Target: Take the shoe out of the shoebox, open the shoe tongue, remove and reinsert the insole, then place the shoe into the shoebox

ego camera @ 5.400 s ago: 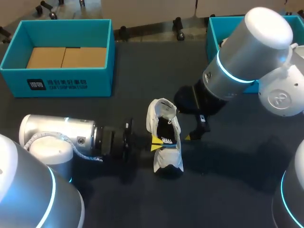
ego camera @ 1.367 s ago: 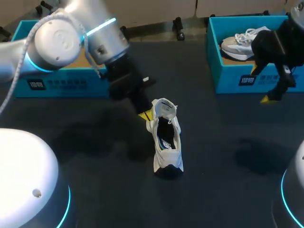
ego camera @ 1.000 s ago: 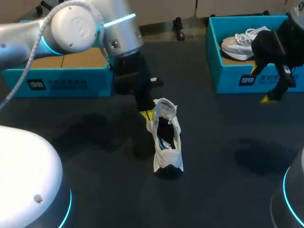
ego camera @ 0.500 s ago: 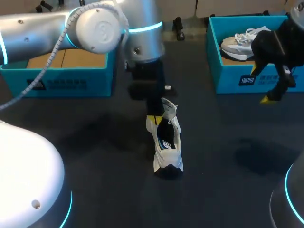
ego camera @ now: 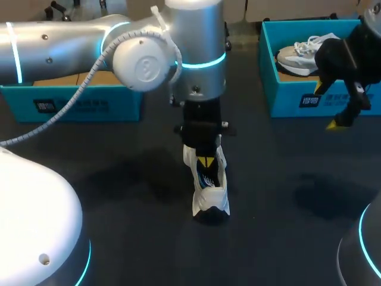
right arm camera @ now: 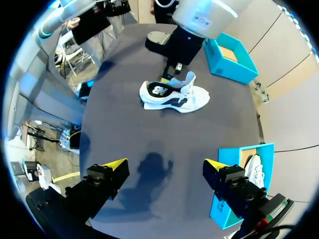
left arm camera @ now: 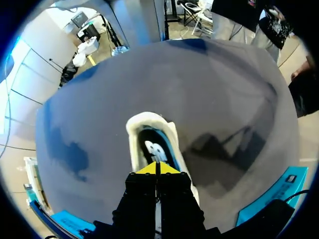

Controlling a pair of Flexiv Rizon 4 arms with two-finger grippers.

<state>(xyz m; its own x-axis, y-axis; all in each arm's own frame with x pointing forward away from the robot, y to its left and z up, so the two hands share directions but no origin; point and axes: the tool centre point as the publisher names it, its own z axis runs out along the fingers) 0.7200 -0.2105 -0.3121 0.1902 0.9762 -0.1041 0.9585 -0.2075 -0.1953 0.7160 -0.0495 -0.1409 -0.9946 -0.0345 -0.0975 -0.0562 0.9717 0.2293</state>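
A white shoe [ego camera: 212, 199] with a dark insole [left arm camera: 155, 149] stands on the black table [ego camera: 119, 196] near the middle. My left arm reaches in over it, and my left gripper [ego camera: 205, 162] is shut, its yellow tips pressed together just above the shoe's opening [left arm camera: 158, 168]. Nothing shows between its fingers. My right gripper [ego camera: 330, 107] hangs open far off at the right, in front of the right shoebox [ego camera: 280, 101], with the shoe [right arm camera: 174, 97] well ahead of its spread fingers [right arm camera: 166, 164].
A teal shoebox [ego camera: 71, 104] with a cardboard floor stands at the back left. The right teal shoebox holds a second pale shoe [ego camera: 300, 53]. My left arm's thick silver links span the table's left half above the surface.
My left arm has swung to the right, carrying its shut gripper from beside the shoe's far end to right over the shoe's opening. The right arm has moved up and away to the right, and the shoe has kept still.
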